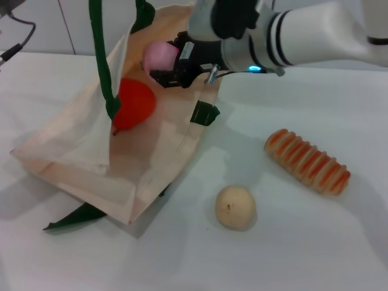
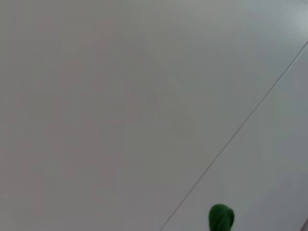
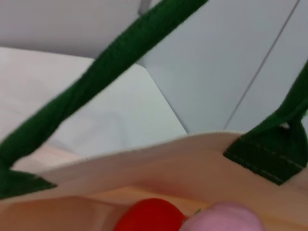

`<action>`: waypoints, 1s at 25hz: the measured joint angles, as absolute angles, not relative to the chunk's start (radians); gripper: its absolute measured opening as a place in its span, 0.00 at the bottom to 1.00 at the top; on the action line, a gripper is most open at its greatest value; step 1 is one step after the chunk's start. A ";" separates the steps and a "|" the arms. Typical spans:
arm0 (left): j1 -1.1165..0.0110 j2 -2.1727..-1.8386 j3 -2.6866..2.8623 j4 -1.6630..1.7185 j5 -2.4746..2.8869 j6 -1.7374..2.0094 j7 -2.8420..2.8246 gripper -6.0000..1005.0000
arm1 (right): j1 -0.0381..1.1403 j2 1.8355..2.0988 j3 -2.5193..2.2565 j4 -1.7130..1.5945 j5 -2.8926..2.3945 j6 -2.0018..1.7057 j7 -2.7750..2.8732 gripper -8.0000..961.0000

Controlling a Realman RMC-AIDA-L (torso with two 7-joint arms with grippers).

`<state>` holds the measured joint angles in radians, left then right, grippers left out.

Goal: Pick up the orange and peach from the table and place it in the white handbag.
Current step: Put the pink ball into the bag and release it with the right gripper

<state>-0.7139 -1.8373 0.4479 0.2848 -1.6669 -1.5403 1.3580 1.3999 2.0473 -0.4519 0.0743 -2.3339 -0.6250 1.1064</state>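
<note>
The white handbag lies on the table with its mouth held open; one dark green strap runs straight up out of the head view. The orange rests inside the bag. My right gripper is over the bag's mouth, shut on the peach. The right wrist view shows the bag's rim, the orange and the peach close below. My left gripper is out of view; its wrist view shows only a wall and a bit of green strap.
A pale beige round fruit and an orange-and-cream striped oblong lie on the white table to the right of the bag. A second green strap trails from under the bag's near corner.
</note>
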 joint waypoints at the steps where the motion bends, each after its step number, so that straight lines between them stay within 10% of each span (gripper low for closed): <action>1: -0.717 -1.838 0.448 0.285 -1.667 -1.541 1.357 0.12 | 1.409 2.048 -0.452 0.086 -2.334 -0.601 1.104 0.67; 25: -0.732 -1.848 0.449 0.285 -1.666 -1.550 1.353 0.12 | 1.397 2.051 -0.215 0.161 -2.331 -0.544 0.788 0.76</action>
<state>-0.7319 -1.8483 0.4494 0.2854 -1.6658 -1.5496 1.3525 1.3973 2.0511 -0.2148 0.1607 -2.3312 -0.5443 0.7879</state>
